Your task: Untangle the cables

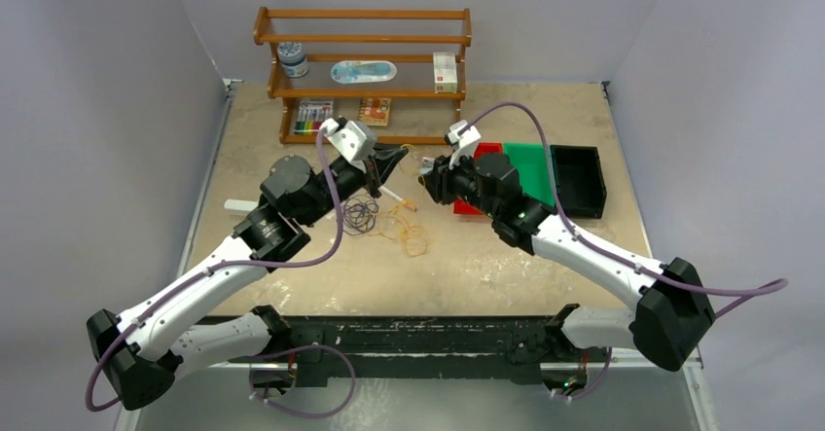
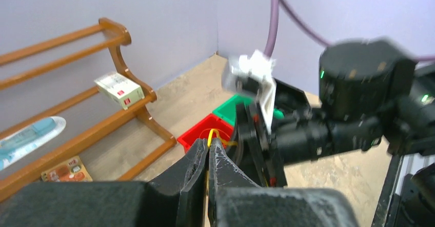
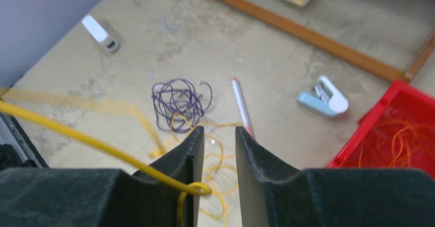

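I'm mid-separation: my left gripper [image 2: 211, 144] is clenched on the yellow cable [image 3: 77, 136], stretched across to my right gripper [image 3: 218, 132], released, the strand hooked over one finger. The other cables [image 1: 404, 229] lie on the worktop [image 1: 506, 266]. Next I judge the yellow needs drawing clear of the purple coil [image 3: 179, 101].

The table [image 1: 486, 266] carries cables [image 1: 359, 215], pen [image 1: 394, 197], black bin [image 1: 580, 180] and wooden rack [image 1: 362, 39].

Left end effector [image 2: 211, 144] clamped, right end effector [image 3: 219, 135] parted (narrowly)
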Robot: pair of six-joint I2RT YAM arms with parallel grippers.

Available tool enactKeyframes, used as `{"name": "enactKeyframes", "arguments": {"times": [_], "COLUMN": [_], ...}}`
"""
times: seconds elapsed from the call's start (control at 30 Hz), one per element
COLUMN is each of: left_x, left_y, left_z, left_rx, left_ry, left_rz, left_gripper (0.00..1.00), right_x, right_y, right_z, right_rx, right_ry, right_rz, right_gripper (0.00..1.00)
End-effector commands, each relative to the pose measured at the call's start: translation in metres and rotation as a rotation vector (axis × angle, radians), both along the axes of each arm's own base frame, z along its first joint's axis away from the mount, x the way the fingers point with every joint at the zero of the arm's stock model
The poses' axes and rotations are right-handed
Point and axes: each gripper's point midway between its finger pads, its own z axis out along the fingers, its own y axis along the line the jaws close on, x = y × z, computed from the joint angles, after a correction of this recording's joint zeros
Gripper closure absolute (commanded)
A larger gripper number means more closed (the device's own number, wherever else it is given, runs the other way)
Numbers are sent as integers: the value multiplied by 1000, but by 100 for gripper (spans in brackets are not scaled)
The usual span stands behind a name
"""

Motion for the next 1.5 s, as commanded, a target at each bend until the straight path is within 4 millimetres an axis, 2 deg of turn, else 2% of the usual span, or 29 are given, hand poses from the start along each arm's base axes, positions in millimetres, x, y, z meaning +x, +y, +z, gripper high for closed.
{"name": "enactKeyframes", "arguments": {"times": [0.0,0.3,0.43,0.57,0.67,0.73,0.9,1.0,1.07,1.23,1.47], "left_x": [-8,-2,5,6,6,6,7,7,7,8,10], "left_y": [8,29,35,36,35,34,30,28,27,23,18], "left_z": [51,103,114,124,125,124,119,116,116,111,104], "left_rx": [-63,-121,-136,-143,-137,-132,-123,-121,-125,-123,-115], "left_ry": [-41,-62,-55,-69,-75,-76,-71,-64,-64,-57,-49], "left_rz": [3,108,163,170,166,161,150,144,139,127,116], "left_gripper": [100,100,100,100,100,100,100,100,100,100,100], "right_x": [1,-12,-19,-25,-27,-29,-35,-40,-40,-26,-24], "right_y": [-6,-20,-26,-29,-31,-32,-37,-41,-42,-48,-23], "right_z": [-17,-72,-87,-92,-82,-64,-15,11,20,17,30], "right_rx": [69,41,30,55,75,102,187,247,269,317,434], "right_ry": [25,127,156,180,146,96,-30,-94,-92,60,132], "right_rz": [-70,-108,-123,-129,-119,-102,-81,-68,-80,-228,-166], "right_gripper": [70,80,83,85,85,81,55,47,43,39,34]}}
